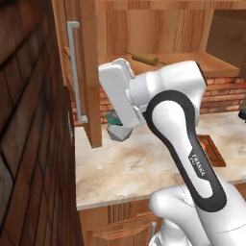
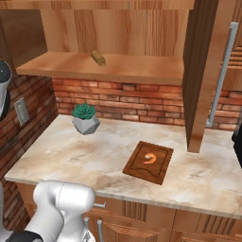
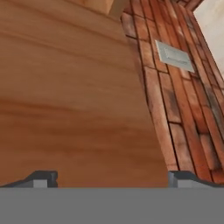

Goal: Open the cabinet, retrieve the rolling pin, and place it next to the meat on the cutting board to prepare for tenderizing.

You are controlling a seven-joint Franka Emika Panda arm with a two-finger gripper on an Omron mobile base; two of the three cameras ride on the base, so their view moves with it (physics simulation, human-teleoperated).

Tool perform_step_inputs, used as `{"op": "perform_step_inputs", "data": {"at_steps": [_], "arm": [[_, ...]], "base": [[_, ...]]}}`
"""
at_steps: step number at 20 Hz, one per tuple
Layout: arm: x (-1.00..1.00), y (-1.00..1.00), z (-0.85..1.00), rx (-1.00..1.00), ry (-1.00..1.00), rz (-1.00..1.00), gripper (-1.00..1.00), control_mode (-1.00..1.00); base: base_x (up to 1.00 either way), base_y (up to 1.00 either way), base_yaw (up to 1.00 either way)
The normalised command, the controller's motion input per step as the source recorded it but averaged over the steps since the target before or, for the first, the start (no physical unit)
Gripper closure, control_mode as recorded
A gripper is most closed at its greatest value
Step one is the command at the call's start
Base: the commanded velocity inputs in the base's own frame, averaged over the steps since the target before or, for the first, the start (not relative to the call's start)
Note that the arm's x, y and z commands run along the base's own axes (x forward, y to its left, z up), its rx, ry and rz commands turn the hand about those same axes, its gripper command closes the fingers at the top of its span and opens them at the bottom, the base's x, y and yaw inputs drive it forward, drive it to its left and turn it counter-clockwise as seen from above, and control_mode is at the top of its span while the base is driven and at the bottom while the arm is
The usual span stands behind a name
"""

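The cabinet [image 2: 118,28] stands open, its door [image 2: 201,75] with the long grey handle [image 2: 220,75] swung out at the right. On its plank shelf [image 2: 127,66] lies the rolling pin [image 2: 98,57], which the left base view shows above the arm as the rolling pin [image 1: 144,58]. On the counter, the cutting board [image 2: 149,162] carries the small orange meat [image 2: 150,158]. My gripper [image 3: 113,179] is open with nothing between its fingertips [image 3: 43,178], facing a wooden cabinet panel [image 3: 74,96] at close range. My white hand [image 1: 117,77] hangs in front of the shelf.
A potted plant [image 2: 85,118] stands on the marbled counter [image 2: 71,156] at the back left. A wall outlet [image 3: 175,56] sits in the brick backsplash [image 3: 175,109]. The left cabinet door [image 1: 89,72] with its handle [image 1: 72,72] juts out over the counter. Drawer fronts run below the counter edge.
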Motion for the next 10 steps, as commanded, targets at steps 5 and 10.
{"op": "perform_step_inputs", "data": {"at_steps": [5,10], "arm": [[-0.02,0.2,0.0,-0.02,0.0,0.02,-1.0,-1.0],[-0.23,0.66,0.0,-0.03,0.0,0.0,-1.0,-1.0]], "base": [[0.0,0.0,0.0],[0.0,0.0,0.0]]}}
